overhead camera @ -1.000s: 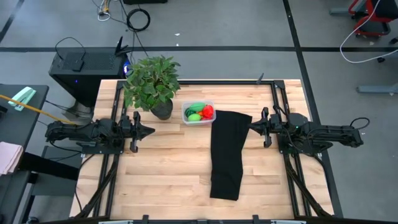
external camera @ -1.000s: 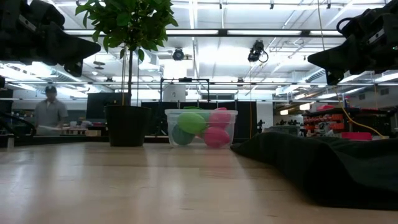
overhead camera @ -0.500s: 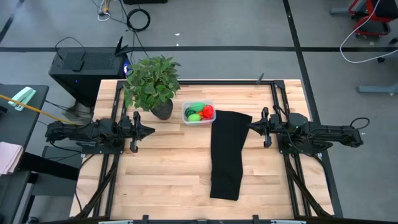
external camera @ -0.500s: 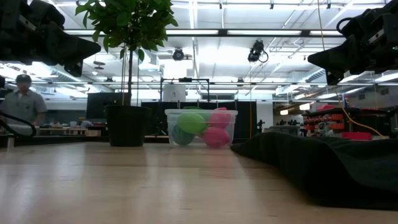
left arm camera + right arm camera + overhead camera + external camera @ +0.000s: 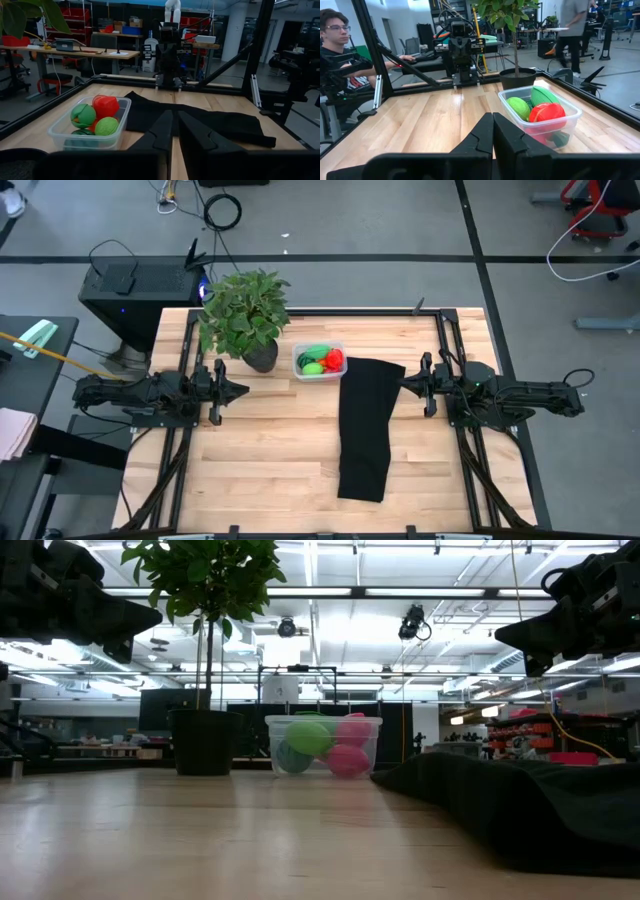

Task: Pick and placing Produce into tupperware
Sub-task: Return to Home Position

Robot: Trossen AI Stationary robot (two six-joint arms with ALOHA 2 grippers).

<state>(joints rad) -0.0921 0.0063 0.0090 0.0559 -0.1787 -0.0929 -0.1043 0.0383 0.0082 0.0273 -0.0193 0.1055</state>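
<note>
The clear tupperware (image 5: pixel 320 361) stands on the table near its far edge, beside the plant's pot, with green and red toy produce (image 5: pixel 322 361) inside; the carrot does not show. It also shows in the low view (image 5: pixel 323 745), the left wrist view (image 5: pixel 90 122) and the right wrist view (image 5: pixel 540 115). My left gripper (image 5: pixel 244 390) hovers shut above the table's left part, pointing right. My right gripper (image 5: pixel 403 387) hovers shut at the right, pointing left, over the black cloth's edge. Neither touches anything.
A leafy potted plant (image 5: pixel 245 315) stands left of the tub. A long black cloth (image 5: pixel 365 425) lies from beside the tub toward the near edge. Bare wood (image 5: pixel 270 450) shows in front of the left gripper. A seated person (image 5: pixel 337 52) is beyond the table's left side.
Both arms have kept still and nothing on the table has moved. In the low view a person in the room behind walked left and out of sight.
</note>
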